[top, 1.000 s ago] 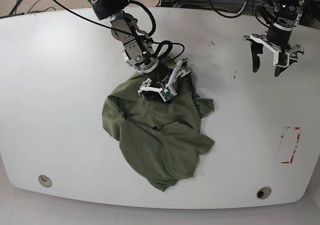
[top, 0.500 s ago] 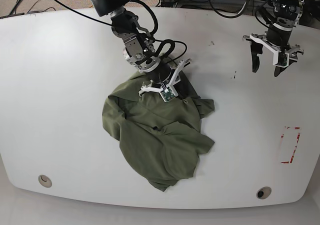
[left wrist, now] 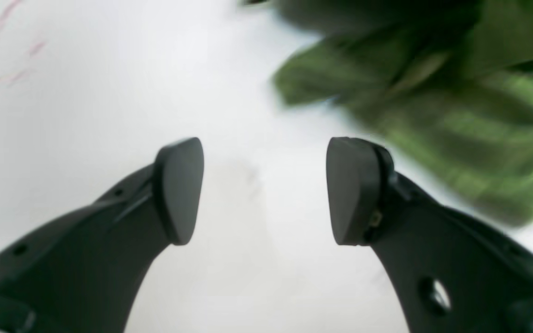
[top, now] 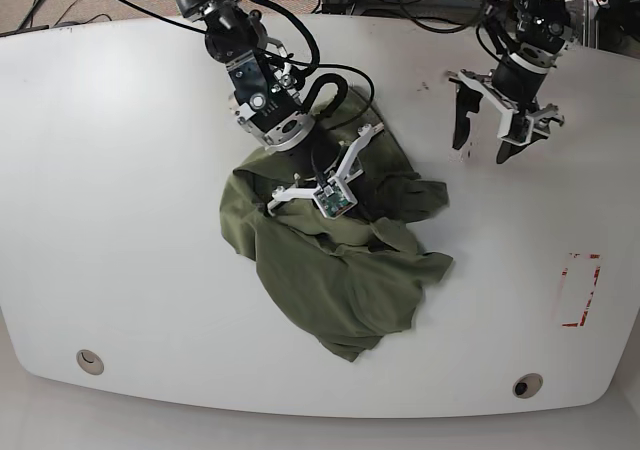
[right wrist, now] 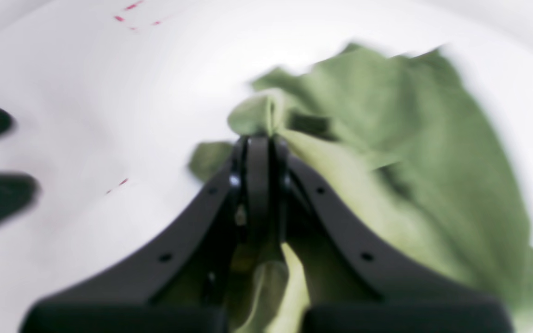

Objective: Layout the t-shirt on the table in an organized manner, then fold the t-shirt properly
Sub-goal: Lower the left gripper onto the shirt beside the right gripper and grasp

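Note:
The olive-green t-shirt (top: pixel 345 270) lies crumpled in a heap near the middle of the white table (top: pixel 120 190). My right gripper (top: pixel 330 178) is at the heap's upper part, shut on a pinch of the cloth. In the right wrist view, a fold of the t-shirt (right wrist: pixel 387 138) sticks out past the closed right gripper (right wrist: pixel 259 138). My left gripper (top: pixel 482 148) hovers open over bare table to the right of the heap, holding nothing. In the left wrist view, the left gripper (left wrist: pixel 264 189) frames white tabletop, with the blurred t-shirt (left wrist: pixel 433 92) at the upper right.
A red tape rectangle (top: pixel 580 290) marks the table at the right. Two round grommet holes sit near the front edge, one at the left (top: pixel 89 361) and one at the right (top: pixel 527 385). Cables hang behind the table's far edge.
The right gripper, still shut on the cloth, has dragged the t-shirt heap a little to the right and toward the back. The left arm has swung left, closer to the heap.

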